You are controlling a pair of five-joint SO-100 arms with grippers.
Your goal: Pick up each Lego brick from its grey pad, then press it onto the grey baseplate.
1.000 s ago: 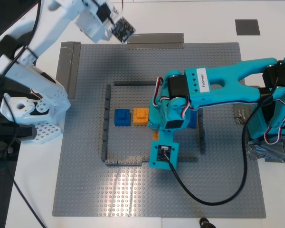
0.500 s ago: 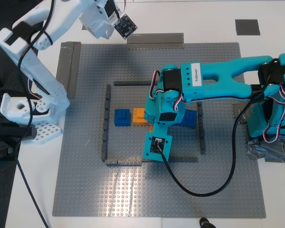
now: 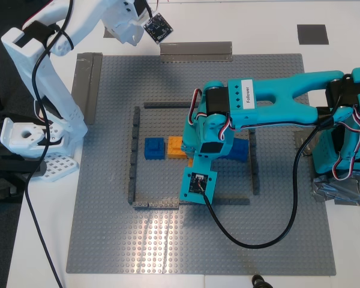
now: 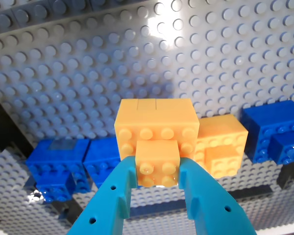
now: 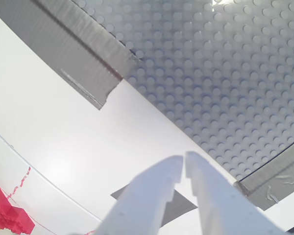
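Note:
My first gripper (image 4: 157,171), teal, is shut on a small orange Lego brick (image 4: 157,164), which sits against a larger orange block (image 4: 156,122) on the grey baseplate (image 4: 88,73). In the exterior view the teal arm covers that spot (image 3: 192,161), inside the dark frame (image 3: 134,156), next to an orange brick (image 3: 176,146) and a blue brick (image 3: 155,148). My second gripper (image 5: 184,164), white, is shut with nothing in it above a grey pad (image 5: 183,205) on the white table. It hangs beyond the baseplate's far edge (image 3: 132,29). Another grey pad (image 3: 312,33) lies at the exterior view's top right.
More blue bricks (image 4: 59,166) (image 4: 277,132) flank the orange ones. Grey tape strips (image 3: 196,50) (image 3: 85,84) hold the baseplate's edges. The white arm's base (image 3: 36,144) stands at the exterior view's left, the teal arm's base (image 3: 348,150) at its right. A black cable (image 3: 258,240) loops over the plate.
The teal arm has shifted slightly toward the exterior view's left, closing in on the orange bricks. The white arm has risen and drawn back toward the far edge.

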